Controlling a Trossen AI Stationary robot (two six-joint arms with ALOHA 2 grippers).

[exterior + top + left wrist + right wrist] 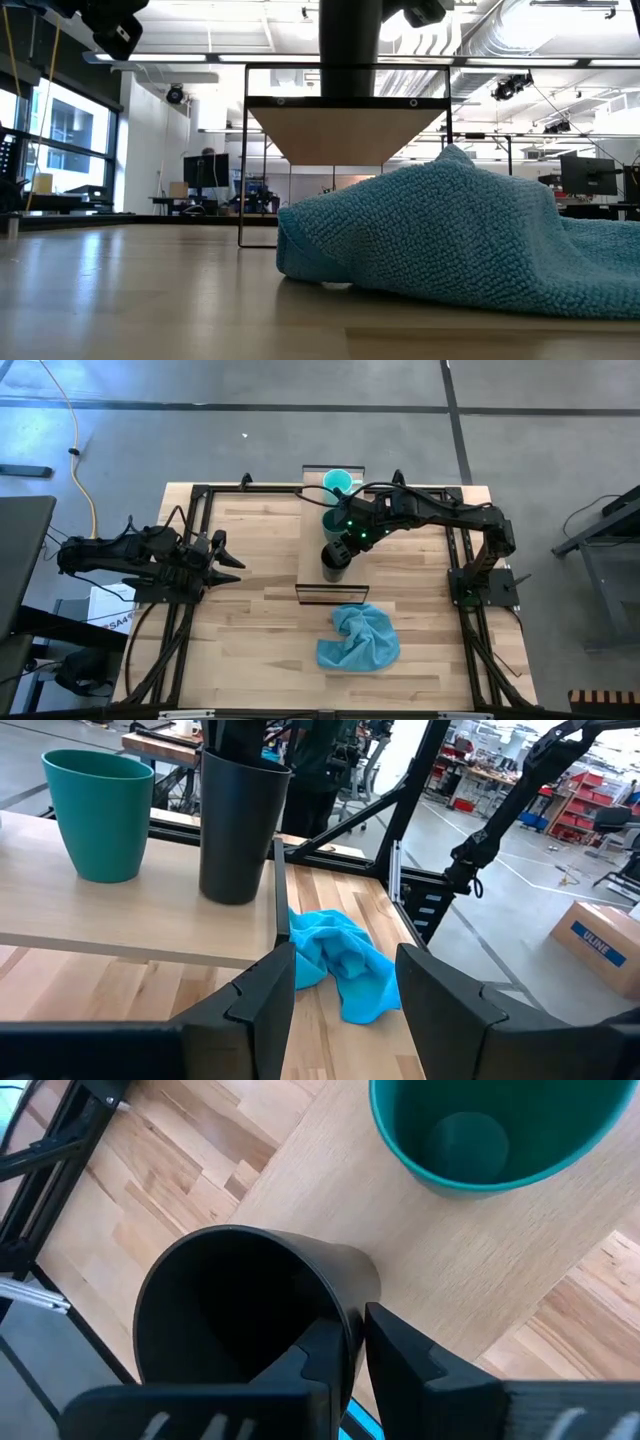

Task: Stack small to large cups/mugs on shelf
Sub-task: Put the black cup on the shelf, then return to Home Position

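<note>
On the shelf (335, 592) stand three cups in a row. The light turquoise mug (338, 481) is at the far end, the dark green cup (331, 519) in the middle and the taller black cup (333, 559) nearest. My right gripper (339, 548) reaches over from the right and is shut on the black cup (225, 1315). The green cup (480, 1130) stands just beyond it. My left gripper (235, 558) waits open over the table's left part, pointing toward the shelf. My right gripper (352, 1330) holds the black cup by its rim (345, 1305), on the side toward the green cup. One finger (320, 1355) is inside the cup and one (400, 1350) outside. The fingers come from above, pointing down. The cup is upright with its base on the shelf board (140, 925).
A crumpled blue cloth (360, 638) lies on the tabletop just near of the shelf's near end and fills the low view (460, 235). The shelf's dark end frame (333, 603) stands between cloth and cups. Dark table frame rails (195, 560) run along both sides.
</note>
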